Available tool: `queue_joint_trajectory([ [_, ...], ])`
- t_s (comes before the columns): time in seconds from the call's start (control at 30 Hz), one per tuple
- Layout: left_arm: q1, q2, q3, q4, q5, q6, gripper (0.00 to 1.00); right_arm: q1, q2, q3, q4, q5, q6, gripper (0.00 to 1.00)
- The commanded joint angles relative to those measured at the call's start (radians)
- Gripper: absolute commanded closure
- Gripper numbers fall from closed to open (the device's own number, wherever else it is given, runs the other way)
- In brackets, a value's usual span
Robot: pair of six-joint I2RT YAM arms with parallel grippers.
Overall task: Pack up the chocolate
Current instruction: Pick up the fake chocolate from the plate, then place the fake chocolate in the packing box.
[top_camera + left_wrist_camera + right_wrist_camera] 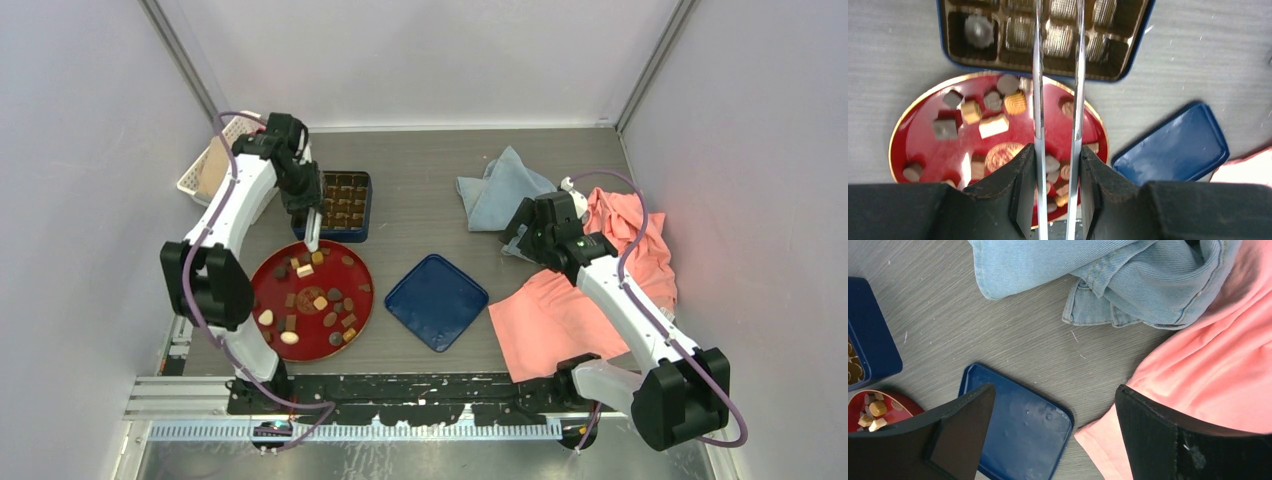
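Several pieces of chocolate (320, 302) in brown, tan and cream lie scattered on the round red plate (345, 275); in the left wrist view the chocolate (993, 125) is spread over the plate (923, 135). My left gripper (308, 212) (1057, 150) is shut on metal tongs (313, 232) (1038, 100). Their arms stand slightly apart and reach over the plate's far edge toward the blue box (365, 205) (1128, 60); their tips are cut off. One dark piece (979, 30) sits in a corner cell of the box. My right gripper (522, 235) (1055, 395) is open and holds nothing.
The blue lid (436, 301) (1173, 150) (1018, 425) lies flat right of the plate. A denim cloth (500, 190) (1108, 280) and a pink cloth (570, 310) (1208, 370) lie on the right. A white basket (205, 165) stands at the far left.
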Motion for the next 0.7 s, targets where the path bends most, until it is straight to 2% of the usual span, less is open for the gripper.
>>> queue_joint_trajectory([
  [0.0, 0.033, 0.079, 0.126, 0.072, 0.074, 0.043, 1.00, 0.006, 0.001, 0.044, 0.001, 0.033, -0.010, 0.05],
  [0.27, 0.108, 0.250, 0.268, 0.021, 0.230, 0.082, 1.00, 0.006, 0.038, 0.066, 0.012, 0.034, 0.001, 0.05],
  [0.67, 0.118, 0.325, 0.287, 0.044, 0.230, 0.096, 1.00, 0.005, 0.100, 0.094, 0.020, 0.030, -0.006, 0.05],
])
